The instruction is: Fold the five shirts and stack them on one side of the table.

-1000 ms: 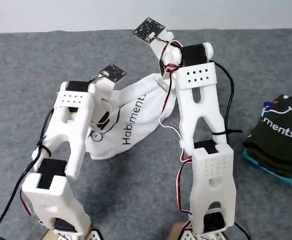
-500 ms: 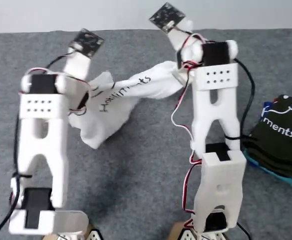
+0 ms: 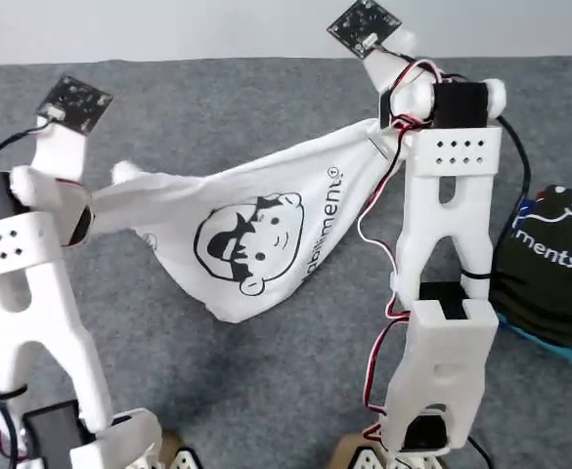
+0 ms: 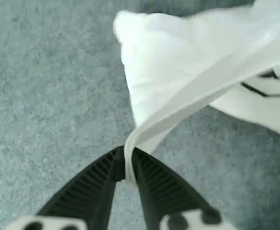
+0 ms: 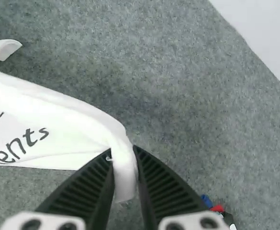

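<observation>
A white shirt (image 3: 256,220) with a cartoon face print hangs stretched between both arms above the grey table. My left gripper (image 4: 125,165) is shut on one edge of the white shirt (image 4: 187,91), at the left in the high view (image 3: 85,210). My right gripper (image 5: 123,165) is shut on the opposite edge of the shirt (image 5: 49,134), at the upper right in the high view (image 3: 383,137). The shirt's lower corner sags toward the table. A stack of folded shirts (image 3: 550,269), dark on top, lies at the table's right edge.
Grey carpet-like table surface (image 3: 266,391) lies open in front of and under the hanging shirt. A white wall (image 3: 217,29) borders the far edge. A corner of the folded stack (image 5: 215,211) peeks in the right wrist view.
Both arms have moved apart, the left one far to the left and the right one to the right. The shirt went from bunched to spread, and its face print now shows.
</observation>
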Robot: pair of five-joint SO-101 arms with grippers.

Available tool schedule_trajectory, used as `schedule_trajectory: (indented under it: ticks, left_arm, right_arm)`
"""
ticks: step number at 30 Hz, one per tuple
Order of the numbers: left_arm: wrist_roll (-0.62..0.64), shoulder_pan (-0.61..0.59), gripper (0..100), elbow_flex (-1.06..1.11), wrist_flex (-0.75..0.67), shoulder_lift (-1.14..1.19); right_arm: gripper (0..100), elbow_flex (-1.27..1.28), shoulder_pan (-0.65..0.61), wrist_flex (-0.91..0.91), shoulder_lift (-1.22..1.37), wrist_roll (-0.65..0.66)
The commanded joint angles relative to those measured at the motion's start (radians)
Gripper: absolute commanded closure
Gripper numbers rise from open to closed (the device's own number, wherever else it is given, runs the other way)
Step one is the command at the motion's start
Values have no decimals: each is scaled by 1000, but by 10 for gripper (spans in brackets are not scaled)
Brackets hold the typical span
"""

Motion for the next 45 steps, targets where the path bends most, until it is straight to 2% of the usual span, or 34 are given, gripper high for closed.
schedule_trajectory:
  ticks: [1,7,13,23,33,42,45]
  left_arm:
    - [-18,-15,923,-22,32,-43]
    - [-20,15,996,-39,29,-44]
    - [-15,15,995,-196,-6,-44]
    - [167,35,994,-608,-195,-44]
    - [167,74,994,-1139,15,-46]
    - [68,9,994,-1570,29,-46]
    - [2,9,994,-1607,28,-68]
  right_arm:
    - [988,-44,-7,36,-62,9]
    - [988,-61,-45,36,-91,9]
    - [988,-68,-59,27,-203,6]
    - [989,-69,-31,-68,-469,8]
    - [989,-64,4,-12,-760,9]
    - [989,-60,199,41,-983,8]
    - [989,14,237,41,-1043,18]
